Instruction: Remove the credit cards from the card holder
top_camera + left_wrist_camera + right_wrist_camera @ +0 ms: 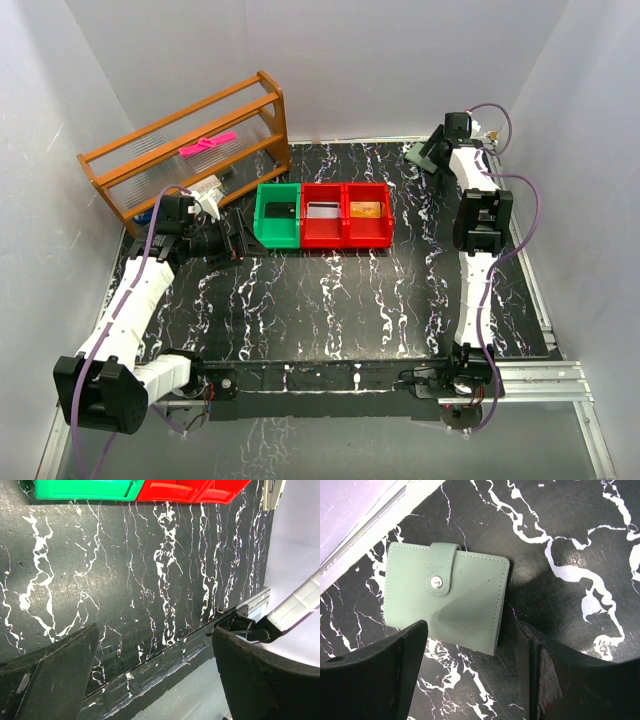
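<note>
closed pale-green card holder [451, 599], strap snapped, seemingly untouched beneath spread right pincer [471, 630]; left pincer [155, 630] spread.

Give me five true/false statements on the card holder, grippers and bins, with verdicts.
1. The card holder is closed, its strap snapped shut. True.
2. It lies inside the green bin. False: it lies on the table, near the far right corner.
3. The left gripper holds a card. False: its jaws are open with nothing between them.
4. The right gripper hangs over the card holder, jaws apart. True.
5. All three bins are red. False: one is green, and beside it stand two red bins.
</note>
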Robot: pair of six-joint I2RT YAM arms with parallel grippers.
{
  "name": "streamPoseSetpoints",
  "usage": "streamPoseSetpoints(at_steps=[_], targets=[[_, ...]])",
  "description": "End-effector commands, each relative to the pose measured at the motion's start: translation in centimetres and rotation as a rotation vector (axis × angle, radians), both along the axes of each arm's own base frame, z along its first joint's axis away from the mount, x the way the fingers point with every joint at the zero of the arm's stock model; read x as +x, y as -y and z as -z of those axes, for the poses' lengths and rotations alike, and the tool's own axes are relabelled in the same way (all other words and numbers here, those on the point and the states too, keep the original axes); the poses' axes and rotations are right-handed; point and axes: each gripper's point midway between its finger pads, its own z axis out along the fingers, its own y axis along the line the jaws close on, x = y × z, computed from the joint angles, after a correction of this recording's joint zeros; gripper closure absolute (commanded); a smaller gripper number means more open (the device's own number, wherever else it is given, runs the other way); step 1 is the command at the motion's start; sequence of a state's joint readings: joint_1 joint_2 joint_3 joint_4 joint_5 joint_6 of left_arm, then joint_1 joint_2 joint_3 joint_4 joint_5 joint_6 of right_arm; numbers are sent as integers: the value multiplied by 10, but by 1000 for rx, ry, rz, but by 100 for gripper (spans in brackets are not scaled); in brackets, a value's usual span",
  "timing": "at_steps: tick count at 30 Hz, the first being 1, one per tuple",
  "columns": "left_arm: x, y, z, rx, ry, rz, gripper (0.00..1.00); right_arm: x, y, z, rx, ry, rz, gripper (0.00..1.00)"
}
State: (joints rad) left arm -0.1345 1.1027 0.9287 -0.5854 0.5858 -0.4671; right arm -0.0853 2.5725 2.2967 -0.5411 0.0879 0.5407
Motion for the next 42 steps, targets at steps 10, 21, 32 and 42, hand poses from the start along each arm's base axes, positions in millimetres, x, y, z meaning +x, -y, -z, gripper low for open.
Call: streamPoseSetpoints(at_steps=[10, 21, 32, 42], targets=[[-11, -3, -16, 12, 23, -10, 8, 9, 2, 12, 28, 33, 18, 54], [-14, -3, -15, -1, 26, -25, 9, -49, -5, -34, 23, 52, 2, 97], [-19, -4, -16, -5, 36, -31, 8, -200, -21, -29, 105, -64, 94, 95], [-6, -4, -8, 0, 34, -57, 3, -288, -48, -88, 170, 67, 6, 59]])
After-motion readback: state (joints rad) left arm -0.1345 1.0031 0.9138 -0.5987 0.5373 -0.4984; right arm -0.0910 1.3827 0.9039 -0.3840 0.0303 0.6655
